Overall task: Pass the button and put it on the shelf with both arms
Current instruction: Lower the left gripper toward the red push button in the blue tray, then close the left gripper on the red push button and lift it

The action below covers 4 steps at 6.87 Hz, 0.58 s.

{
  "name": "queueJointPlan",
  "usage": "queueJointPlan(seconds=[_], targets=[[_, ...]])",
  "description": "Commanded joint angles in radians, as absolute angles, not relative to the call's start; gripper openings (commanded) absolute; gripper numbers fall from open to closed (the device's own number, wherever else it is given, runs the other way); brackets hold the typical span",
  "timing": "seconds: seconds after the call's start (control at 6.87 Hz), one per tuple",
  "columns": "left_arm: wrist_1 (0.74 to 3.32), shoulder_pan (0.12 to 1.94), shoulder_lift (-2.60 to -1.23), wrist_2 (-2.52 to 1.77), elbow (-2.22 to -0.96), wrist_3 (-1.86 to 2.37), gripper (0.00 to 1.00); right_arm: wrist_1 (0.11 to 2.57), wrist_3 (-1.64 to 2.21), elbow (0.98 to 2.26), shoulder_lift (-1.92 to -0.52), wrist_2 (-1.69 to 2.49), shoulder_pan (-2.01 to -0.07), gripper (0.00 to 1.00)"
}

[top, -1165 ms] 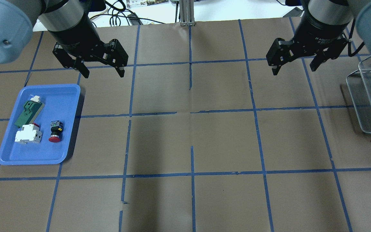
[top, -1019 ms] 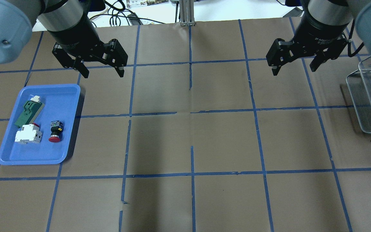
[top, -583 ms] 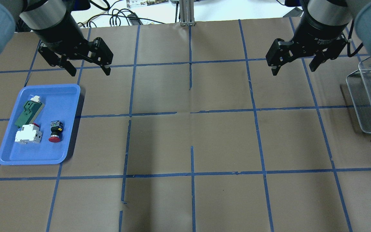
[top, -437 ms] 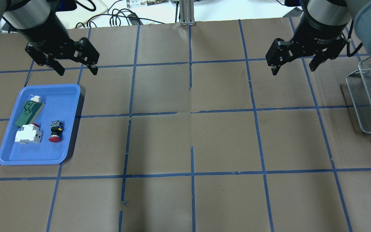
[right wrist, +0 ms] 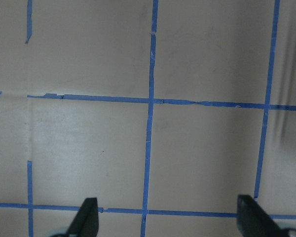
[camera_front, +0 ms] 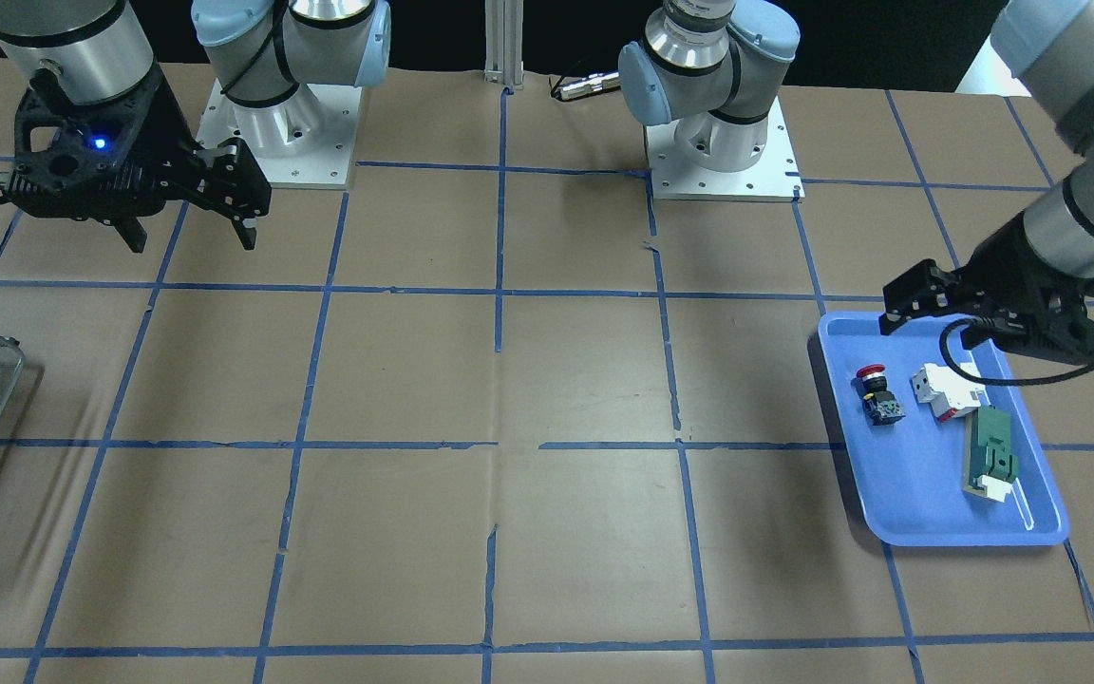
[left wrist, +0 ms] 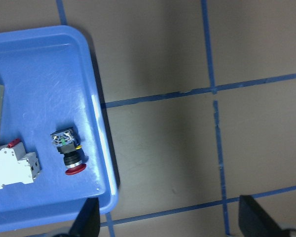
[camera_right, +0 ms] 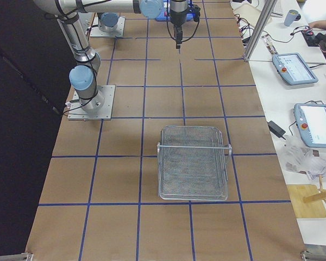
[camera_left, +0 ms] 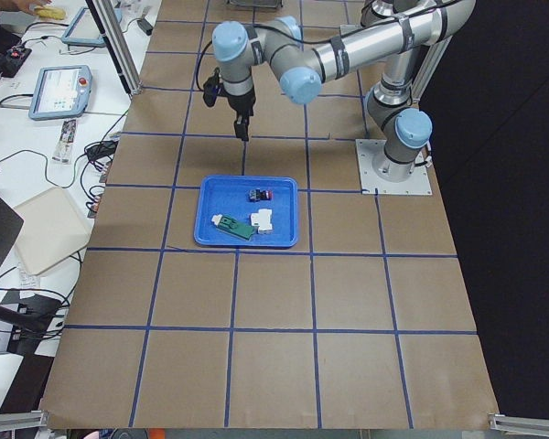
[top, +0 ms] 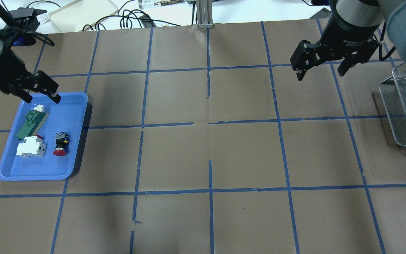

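The button [top: 61,143] is seen lying on its side in the blue tray [top: 67,113], at the left end of the table [top: 210,155]. Its red cap is turned toward the robot's base and its squarish end away from it. A white block [top: 30,147] is set just beside the button, and a green-and-white flat part [top: 32,121] is laid next to that block. All 3 are kept within the tray's rim.

The left gripper [top: 42,99] is held over bare brown paper just beside the tray, on the button's side. Its 2 fingers are spread wide and nothing is gripped. The right gripper [top: 319,76] is likewise spread wide and empty, over bare brown paper. The shelf [top: 405,106] is placed at the table's right end, well apart from the tray.
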<state>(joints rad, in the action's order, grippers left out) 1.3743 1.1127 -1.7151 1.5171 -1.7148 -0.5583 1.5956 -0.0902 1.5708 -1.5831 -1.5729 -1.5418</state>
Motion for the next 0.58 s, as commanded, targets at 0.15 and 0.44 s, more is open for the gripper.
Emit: queueJointPlan(seconds=[0.15,0.44], targets=[[0.912,1.026,-1.831,1.519,-2.021,-0.581,1.0,1.597,-0.089,1.572,-1.583,-1.572,-1.542,1.0],[0.896,1.023,-1.879,1.627,-2.046,-0.583,0.99,1.595,-0.087,1.572,-1.583,-1.574,-1.542,1.0]])
